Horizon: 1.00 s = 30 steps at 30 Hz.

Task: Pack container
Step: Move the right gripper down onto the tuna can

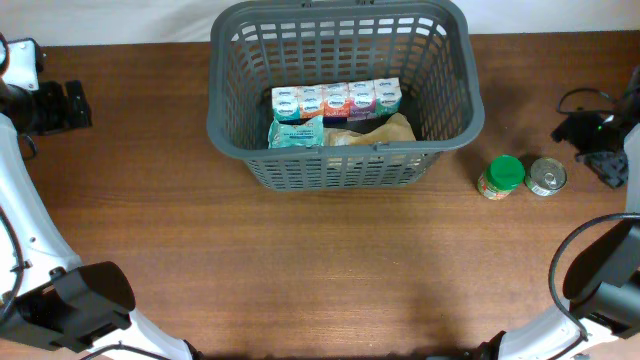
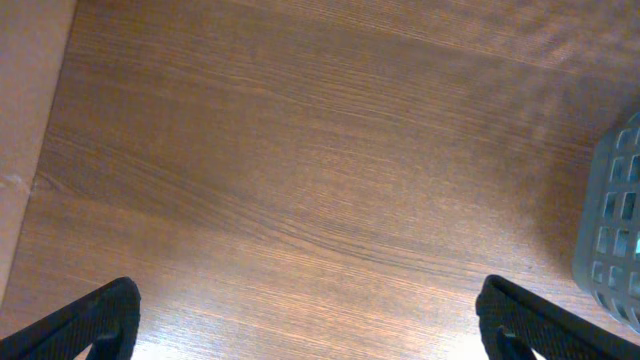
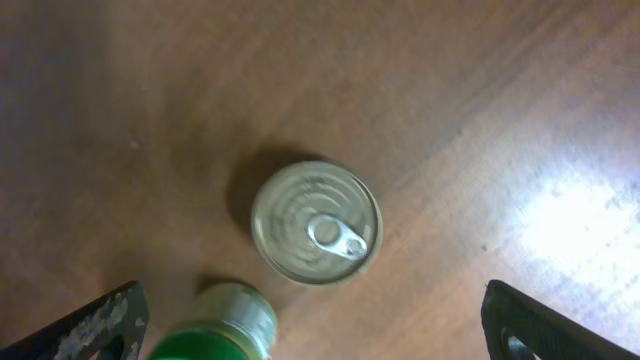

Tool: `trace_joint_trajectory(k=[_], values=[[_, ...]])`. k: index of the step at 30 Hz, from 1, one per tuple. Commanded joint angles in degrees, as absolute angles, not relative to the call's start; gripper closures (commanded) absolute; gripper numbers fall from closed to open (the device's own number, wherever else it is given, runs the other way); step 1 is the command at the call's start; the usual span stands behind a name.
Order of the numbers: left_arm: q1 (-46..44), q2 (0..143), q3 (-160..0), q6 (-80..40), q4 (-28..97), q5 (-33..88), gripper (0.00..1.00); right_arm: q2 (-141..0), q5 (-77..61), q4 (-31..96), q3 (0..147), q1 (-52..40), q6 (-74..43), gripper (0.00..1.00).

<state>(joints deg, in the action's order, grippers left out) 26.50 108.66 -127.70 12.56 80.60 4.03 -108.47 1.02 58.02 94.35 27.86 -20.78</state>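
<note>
Your left hand (image 2: pixel 307 295) is spread wide, with both dark fingers out at the bottom corners of its wrist view. There's nothing between them, just bare wooden tabletop (image 1: pixel 320 270) underneath. A corner of the grey plastic basket (image 1: pixel 340 152) pokes in at the right edge of that view, so the hand is off to the basket's left and well apart from it.

Your right hand (image 3: pixel 312 300) is the same deal: fingers spread wide, gripping nothing. Looking down from that wrist, a tin can (image 3: pixel 316 222) stands upright on the wood with its pull-tab lid facing up. A green-lidded jar (image 3: pixel 215 325) is just beside it, cut off by the bottom edge. From overhead, the jar is on the basket side and the can on the outer side. Both sit on the tabletop near the basket's front right corner, not touching it.

The basket itself sits at the back middle of the tabletop. Inside it, a row of small packs (image 1: pixel 335 100) lines up across the floor. In front of the row, against the near wall, a teal packet (image 1: pixel 297 133) lies to the left and a tan bag (image 1: pixel 372 131) to the right.
</note>
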Motion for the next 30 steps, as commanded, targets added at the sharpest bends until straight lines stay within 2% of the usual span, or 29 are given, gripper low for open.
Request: trace_joint_trajectory(k=[1, 30], values=[[26.70, 108.99, -127.33, 12.01, 80.64, 4.21, 0.01, -112.38, 0.62, 57.76, 96.71, 27.27, -20.82, 0.01], [26.70, 108.99, -127.33, 12.01, 80.64, 4.21, 0.01, -125.89, -2.13, 55.22, 96.66, 26.85, -25.30, 0.01]])
